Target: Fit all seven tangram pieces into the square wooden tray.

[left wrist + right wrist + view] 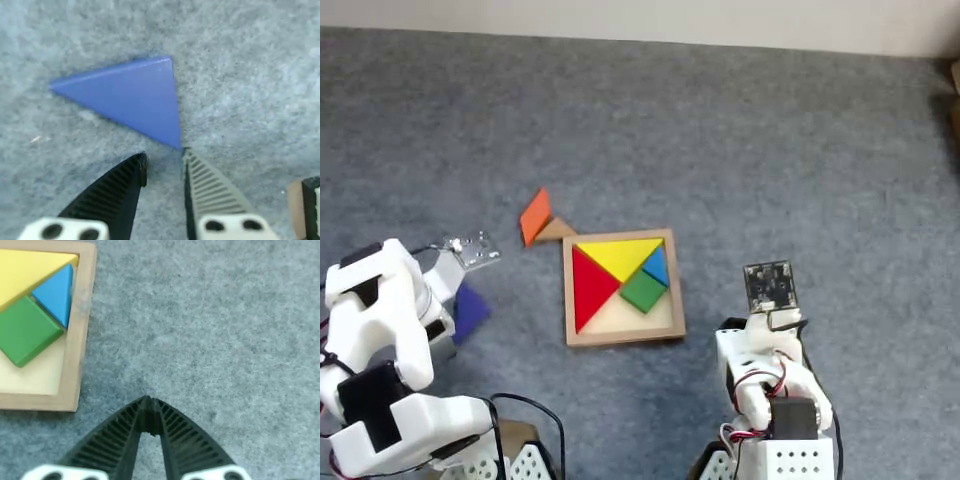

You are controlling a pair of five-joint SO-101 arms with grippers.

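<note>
The square wooden tray (672,300) lies mid-table. It holds a red triangle (590,287), a yellow triangle (618,256), a small light-blue triangle (657,268) and a green square (643,292). An orange parallelogram (535,215) and a tan triangle (558,230) lie just off the tray's far left corner. A dark blue triangle (132,95) lies flat on the carpet beside the left arm (380,320). My left gripper (164,155) is open just short of that triangle's nearest corner, holding nothing. My right gripper (149,407) is shut and empty over carpet, right of the tray's rim (80,340).
Grey carpet covers the whole table. The right arm (770,380) stands near the front edge, right of the tray. A bare strip of the tray floor (640,318) runs along its near side.
</note>
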